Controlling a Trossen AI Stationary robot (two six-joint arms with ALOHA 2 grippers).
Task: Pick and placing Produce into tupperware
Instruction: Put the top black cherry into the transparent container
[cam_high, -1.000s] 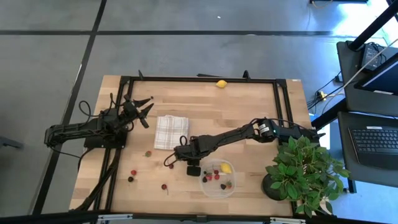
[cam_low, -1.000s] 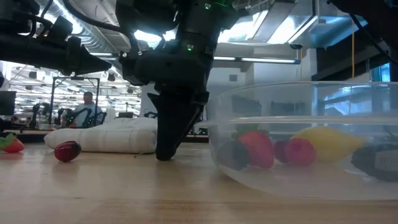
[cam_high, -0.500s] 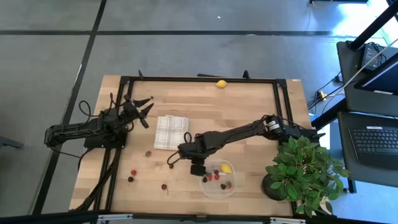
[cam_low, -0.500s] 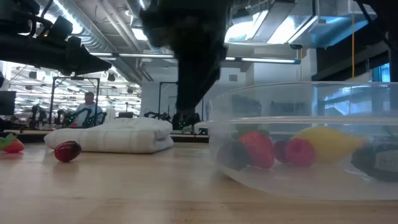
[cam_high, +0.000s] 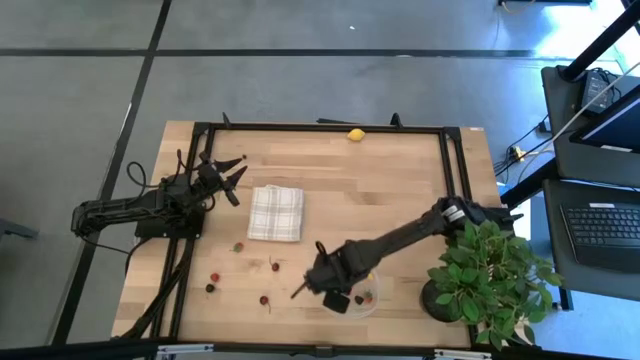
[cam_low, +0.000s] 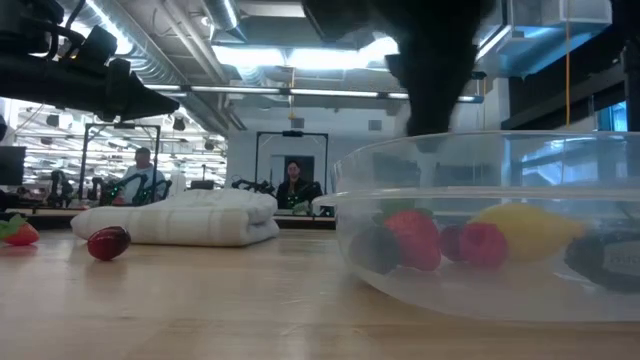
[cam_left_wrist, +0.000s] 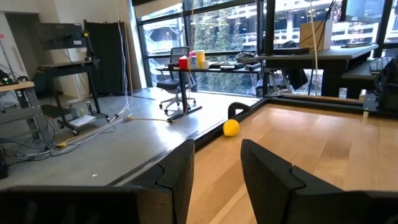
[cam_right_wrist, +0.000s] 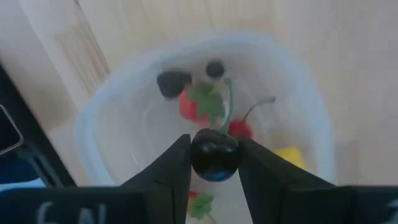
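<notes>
Wooden table (cam_high: 400, 170) – right gripper (cam_right_wrist: 214, 163) clamped on dark berry (cam_right_wrist: 214, 154) above container (cam_right_wrist: 93, 124); bounce-out risked if dropped high. Left gripper (cam_left_wrist: 214, 174) parted, empty, parked. Loose berries (cam_high: 214, 278) left of container.

— What moved in that last second?

— The right gripper (cam_right_wrist: 214, 163); it had stood on the desk (cam_high: 400, 180) just beside the checked cloth (cam_high: 276, 213), then swung across to hang over the tupperware (cam_high: 352, 296); in the low view its dark bulk went from beside the cloth to above the container's rim.

— Carrying anything?

— A dark cherry (cam_right_wrist: 214, 154), pinched between its fingers; it was lifted off the wood and hung above the fruit in the container.
</notes>
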